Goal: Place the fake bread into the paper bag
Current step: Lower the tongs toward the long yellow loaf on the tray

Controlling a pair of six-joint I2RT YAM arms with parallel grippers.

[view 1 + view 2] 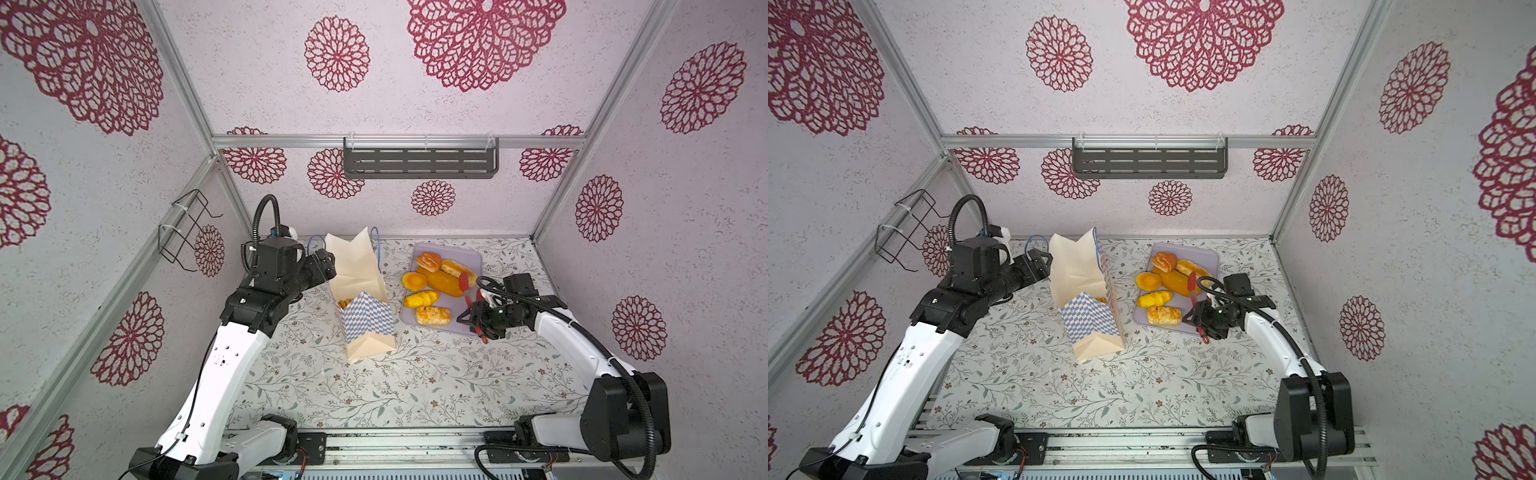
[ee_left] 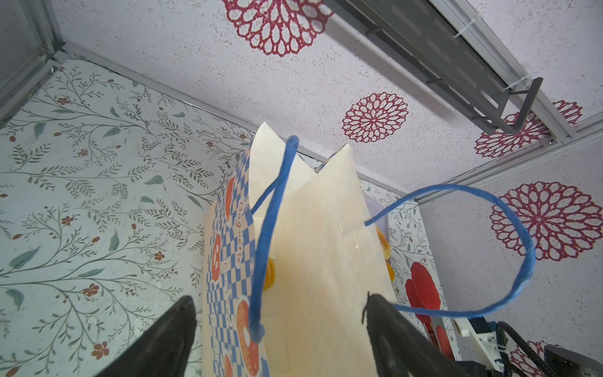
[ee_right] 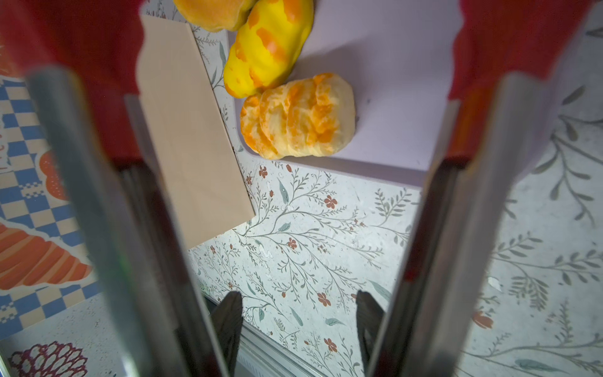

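Hovering beside the fake bread [image 1: 440,280] on the lilac tray [image 1: 469,253] by the table's [image 1: 374,395] far edge, the right claw [image 1: 467,319] grasped open, empty tongs [image 1: 464,283]; picking seemed in hand. The left claw [image 1: 326,262] stood released beside the paper bag [image 1: 365,320]. Next, I judged, the tongs needed to close on one loaf.

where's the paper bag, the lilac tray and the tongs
paper bag [image 1: 368,321]: in a top view, on its chequered front panel
lilac tray [image 1: 465,252]: in a top view, on its bare far corner
tongs [image 1: 463,282]: in a top view, on a red tip
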